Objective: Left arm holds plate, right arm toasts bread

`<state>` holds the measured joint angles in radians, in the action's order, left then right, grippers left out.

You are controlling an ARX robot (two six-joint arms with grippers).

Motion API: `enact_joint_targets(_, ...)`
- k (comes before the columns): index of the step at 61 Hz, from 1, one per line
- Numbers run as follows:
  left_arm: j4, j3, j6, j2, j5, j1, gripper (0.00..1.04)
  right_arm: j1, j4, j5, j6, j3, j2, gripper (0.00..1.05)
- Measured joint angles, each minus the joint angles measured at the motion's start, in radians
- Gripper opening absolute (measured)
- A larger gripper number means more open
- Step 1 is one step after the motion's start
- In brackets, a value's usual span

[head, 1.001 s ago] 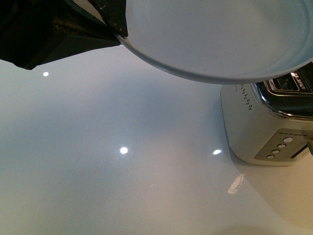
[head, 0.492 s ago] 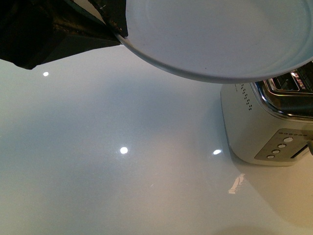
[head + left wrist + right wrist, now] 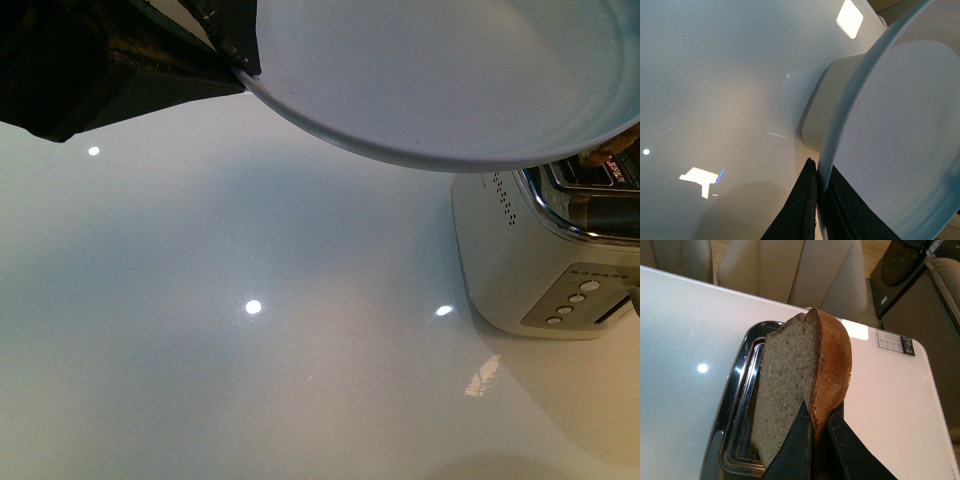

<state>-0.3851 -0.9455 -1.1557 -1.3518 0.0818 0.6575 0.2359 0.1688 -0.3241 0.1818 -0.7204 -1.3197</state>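
Note:
My left gripper (image 3: pixel 235 55) is shut on the rim of the pale grey-blue plate (image 3: pixel 440 70) and holds it up above the table, over the toaster. In the left wrist view its black fingers (image 3: pixel 807 200) pinch the plate's edge (image 3: pixel 840 130). My right gripper (image 3: pixel 816 426) is shut on the crust of the bread (image 3: pixel 790 390), a tan speckled slice with a brown crust. The slice hangs right over the toaster's slots (image 3: pixel 742 410), its lower edge at the chrome top. In the front view only a brown sliver of the bread (image 3: pixel 605 155) shows under the plate.
The white toaster (image 3: pixel 510 260) with chrome top and front buttons stands at the right on the glossy white table (image 3: pixel 250 380). Beige chairs (image 3: pixel 790 270) and a dark cabinet (image 3: pixel 905 270) stand beyond the table's far edge.
The bread's brown edge has come into the front view above the toaster, under the plate's rim. The plate and left gripper have held still.

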Motion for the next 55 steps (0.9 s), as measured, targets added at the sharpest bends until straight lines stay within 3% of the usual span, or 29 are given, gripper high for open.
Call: enact_joint_targets(55,0.001,0.000,-0.001,0.002,-0.001,0.000,0.03,-0.016,0.015,-0.001,0.047,-0.077,-0.278,0.03)
